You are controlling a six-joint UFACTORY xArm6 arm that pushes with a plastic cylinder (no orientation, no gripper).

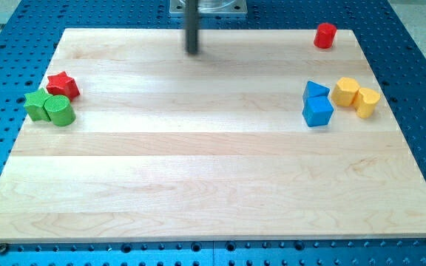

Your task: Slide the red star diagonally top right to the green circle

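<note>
In the camera view, my tip point(192, 52) stands near the top edge of the desk point(213, 185), a little left of centre and well apart from every block. The tool point(192, 29) is a bare rod with no jaws, so it has nothing to hold apart, bring together or clamp, and it touches nothing. The red star point(62, 85) lies far to the view's left, just above the green circle point(60, 111), close to it or touching. A second green block point(37, 106), whose shape I cannot make out, sits against the circle's left side. As I judge it, the star is almost straight above the circle, so it only needs a short nudge to the view's right to sit diagonally top right. To do that well, I should bring my tip round along the top of the desk and down to the star's left side, keeping clear of the green pair. Then I push slowly rightward through the star's centre so it does not spin or drag the circle. The red cylinder point(325, 35), two blue blocks point(317, 102) and two yellow blocks point(356, 96) at the right are out of the way.
</note>
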